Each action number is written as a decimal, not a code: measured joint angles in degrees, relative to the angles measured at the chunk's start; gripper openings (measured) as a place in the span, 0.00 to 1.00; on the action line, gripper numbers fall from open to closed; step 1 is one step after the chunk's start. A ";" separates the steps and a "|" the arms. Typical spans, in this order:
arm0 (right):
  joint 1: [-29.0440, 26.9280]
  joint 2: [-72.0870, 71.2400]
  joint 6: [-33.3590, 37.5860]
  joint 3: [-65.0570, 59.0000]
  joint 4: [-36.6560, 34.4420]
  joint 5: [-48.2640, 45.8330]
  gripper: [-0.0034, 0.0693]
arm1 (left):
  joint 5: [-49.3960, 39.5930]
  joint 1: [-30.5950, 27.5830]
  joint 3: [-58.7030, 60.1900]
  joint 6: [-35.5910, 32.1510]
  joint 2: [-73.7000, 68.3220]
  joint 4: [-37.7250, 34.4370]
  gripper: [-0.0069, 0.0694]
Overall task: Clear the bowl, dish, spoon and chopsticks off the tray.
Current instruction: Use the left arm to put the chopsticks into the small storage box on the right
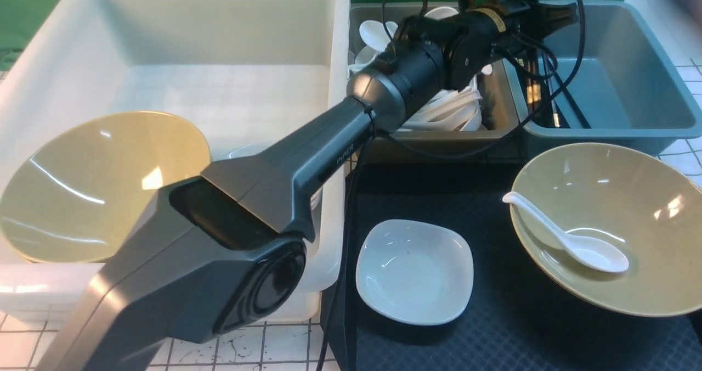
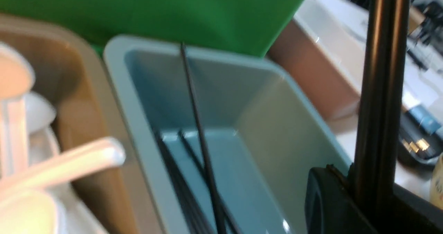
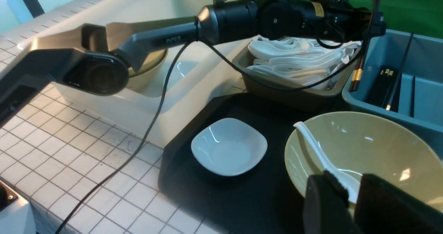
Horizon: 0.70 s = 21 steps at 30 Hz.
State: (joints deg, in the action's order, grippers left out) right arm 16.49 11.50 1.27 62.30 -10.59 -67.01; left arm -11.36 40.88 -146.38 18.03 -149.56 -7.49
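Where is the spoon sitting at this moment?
In the front view, the spoon lies inside the bowl on the right of the tray, its handle pointing toward the dish.

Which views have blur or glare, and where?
Front view: sharp, with light streaks glaring on the bowl and a second bowl in the white tub. Left wrist view: blurred throughout; held chopsticks a dark smear, spoons washed out. Right wrist view: sharp, only the right tool soft.

Bowl (image 1: 630,195) rim beyond front view's right edge; spoon (image 3: 311,144) scoop partly behind right pincer (image 3: 350,185).
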 joint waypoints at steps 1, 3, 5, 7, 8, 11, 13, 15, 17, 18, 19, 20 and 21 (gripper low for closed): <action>0.00 0.00 0.05 0.00 -0.08 0.00 0.26 | 1.18 0.06 0.00 0.00 -0.27 0.00 0.11; 0.00 0.00 0.06 0.00 -0.08 0.00 0.26 | 3.00 0.06 0.00 0.00 -0.73 -0.14 0.11; 0.00 0.00 0.06 0.00 -0.08 0.00 0.26 | 4.33 0.06 0.00 -0.04 -1.02 -0.14 0.11; 0.00 0.00 0.06 0.00 -0.08 0.00 0.26 | 5.23 0.06 0.00 -0.04 -1.34 -0.14 0.11; 0.00 0.00 0.06 0.00 -0.08 0.00 0.26 | 5.36 0.06 0.00 -0.04 -1.59 -0.14 0.11; 0.00 0.00 0.11 0.00 -0.08 0.00 0.26 | 5.61 0.06 -0.06 -0.04 -2.60 -0.14 0.11; 0.00 0.00 0.11 0.00 -0.13 0.00 0.26 | 5.49 0.06 -0.06 -0.04 -3.35 -0.14 0.11; 0.00 0.00 0.11 0.00 -0.13 0.00 0.26 | 5.07 0.06 -0.06 -0.04 -3.72 -0.14 0.11; 0.00 0.00 0.11 0.00 -0.13 0.00 0.26 | 4.86 0.06 -0.06 -0.04 -3.84 -0.14 0.12; 0.00 0.00 0.11 0.00 -0.13 0.00 0.26 | 4.86 0.06 -0.06 -0.04 -3.85 -0.14 0.13; 0.00 0.00 0.11 0.00 -0.13 0.00 0.26 | 4.86 0.06 -0.06 -0.04 -3.85 -0.14 0.13; 0.00 0.00 0.11 0.00 -0.13 0.00 0.26 | 4.86 0.06 -0.06 -0.04 -3.85 -0.14 0.18; 0.00 0.00 0.11 0.00 -0.13 0.00 0.26 | 4.86 0.06 -0.06 -0.04 -3.85 -0.14 0.22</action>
State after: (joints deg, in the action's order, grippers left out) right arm 16.49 11.50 1.38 62.30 -10.72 -67.01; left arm -6.50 40.94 -146.44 17.99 -153.42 -7.63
